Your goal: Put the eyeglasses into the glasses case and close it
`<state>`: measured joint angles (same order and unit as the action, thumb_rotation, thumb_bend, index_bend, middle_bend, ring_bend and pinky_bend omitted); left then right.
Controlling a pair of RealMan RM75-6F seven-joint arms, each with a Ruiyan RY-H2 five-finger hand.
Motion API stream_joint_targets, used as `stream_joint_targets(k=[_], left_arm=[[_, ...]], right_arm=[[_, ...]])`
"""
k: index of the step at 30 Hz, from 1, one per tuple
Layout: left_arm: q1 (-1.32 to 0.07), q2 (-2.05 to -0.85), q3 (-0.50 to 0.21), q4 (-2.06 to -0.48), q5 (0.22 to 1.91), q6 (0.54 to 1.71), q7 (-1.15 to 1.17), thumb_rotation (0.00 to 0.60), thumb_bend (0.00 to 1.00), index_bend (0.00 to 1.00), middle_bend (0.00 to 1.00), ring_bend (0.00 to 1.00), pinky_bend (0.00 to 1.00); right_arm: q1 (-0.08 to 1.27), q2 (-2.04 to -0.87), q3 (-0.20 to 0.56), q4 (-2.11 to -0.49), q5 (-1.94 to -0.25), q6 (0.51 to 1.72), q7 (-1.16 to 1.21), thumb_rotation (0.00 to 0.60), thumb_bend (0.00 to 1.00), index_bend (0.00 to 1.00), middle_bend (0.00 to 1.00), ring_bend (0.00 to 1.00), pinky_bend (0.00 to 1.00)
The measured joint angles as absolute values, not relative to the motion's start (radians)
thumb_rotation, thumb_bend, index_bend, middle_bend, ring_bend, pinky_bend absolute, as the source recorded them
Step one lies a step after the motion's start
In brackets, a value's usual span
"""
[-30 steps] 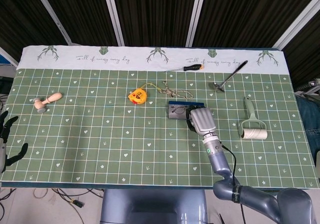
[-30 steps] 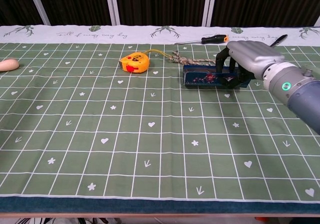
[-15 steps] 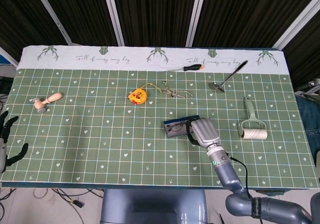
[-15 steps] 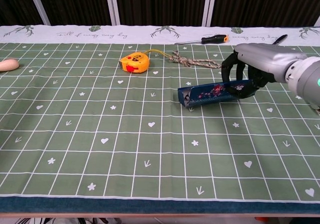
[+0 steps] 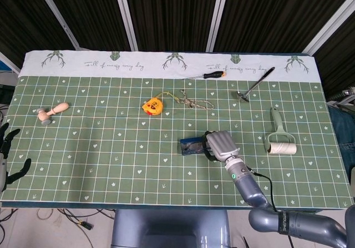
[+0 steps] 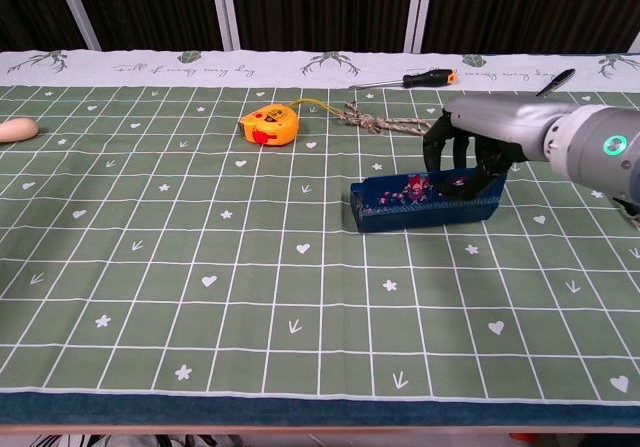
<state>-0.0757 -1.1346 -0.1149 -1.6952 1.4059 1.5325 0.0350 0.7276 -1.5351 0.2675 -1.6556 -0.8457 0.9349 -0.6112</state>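
Observation:
The glasses case [image 5: 192,146] [image 6: 425,203] is a dark blue box with a floral side. It lies long side toward me, just right of the table's middle. In the head view its top shows a grey inside, but I cannot make out eyeglasses there. My right hand [image 5: 221,144] [image 6: 472,150] grips the case's right end, fingers curled down over it. My left hand [image 5: 8,155] hangs off the table's left edge, fingers apart and holding nothing.
A yellow tape measure [image 5: 153,105] [image 6: 268,124] and a knotted rope [image 5: 197,102] [image 6: 388,121] lie behind the case. Farther back are a screwdriver [image 5: 211,75] [image 6: 425,79] and a metal spoon [image 5: 253,85]. A lint roller [image 5: 280,140] sits at the right, a wooden mallet [image 5: 51,112] at the left.
My right hand has pulled the case from beside the rope toward the table's near edge and slightly left. The case was tilted half a second ago and now looks level. The left hand stayed still.

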Motion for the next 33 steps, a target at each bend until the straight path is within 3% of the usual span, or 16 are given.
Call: stream_joint_targets(k=[20,33], left_arm=[[-0.076,-1.133,-0.114,-1.697,1.407,1.532,0.035,0.600,0.31,0.14,0.00,0.00,0.00],[-0.075,-1.135,-0.113,-1.692,1.411,1.534,0.032,0.600,0.31,0.14,0.00,0.00,0.00]], right_arm=[[0.863,-1.582,0.288,-1.501,-0.651,0.885,-0.650,0.600,0.54,0.72,0.39,0.45,0.50],[0.898,-1.609,0.272,-1.454,-0.648,0.905,-0.626,0.600,0.54,0.72,0.38,0.44,0.50]])
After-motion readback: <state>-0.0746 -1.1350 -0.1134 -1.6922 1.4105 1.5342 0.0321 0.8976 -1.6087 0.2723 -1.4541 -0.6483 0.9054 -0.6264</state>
